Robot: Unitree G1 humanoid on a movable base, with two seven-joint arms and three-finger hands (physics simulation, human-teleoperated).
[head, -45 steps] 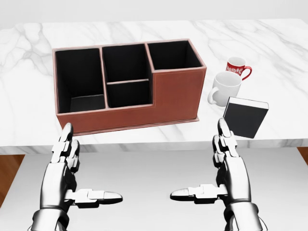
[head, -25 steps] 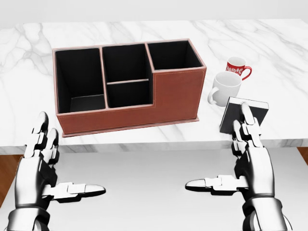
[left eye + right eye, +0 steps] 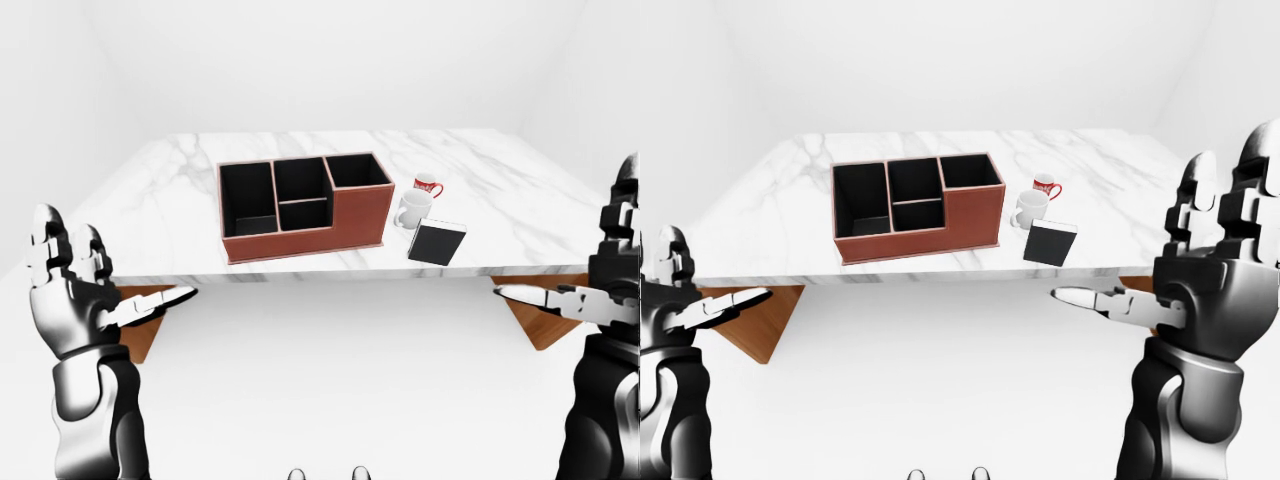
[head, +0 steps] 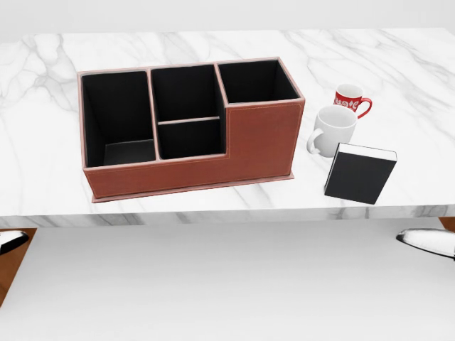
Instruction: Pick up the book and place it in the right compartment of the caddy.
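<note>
Marble table (image 4: 398, 64): one, white with grey veining, bearing every item listed below.

Caddy (image 4: 259, 145): one, reddish-brown leather look with black lining. Four compartments: a large one at the head view's left, two smaller ones in the middle split by a low divider, and a taller one at the right.

Mugs: two. White mug (image 4: 333, 128) stands just right of the caddy; red mug (image 4: 350, 97), with white lettering too small to read, stands just above and right of it in the head view.

Book (image 4: 358, 172): one, black cover, white page edge showing along its top. It stands upright near the table's lower edge, right of the caddy and apart from it, just below the white mug; contact with the mug cannot be told.

Hands: two, metallic grey, five-fingered. Left hand (image 3: 65, 300) is raised at the left-eye view's left edge, fingers upright and spread, thumb pointing inward, holding nothing. Right hand (image 3: 1210, 280) is raised at the right-eye view's right side, fingers likewise upright and spread, thumb extended inward, empty. Both hang off the table, well apart from the book.
</note>
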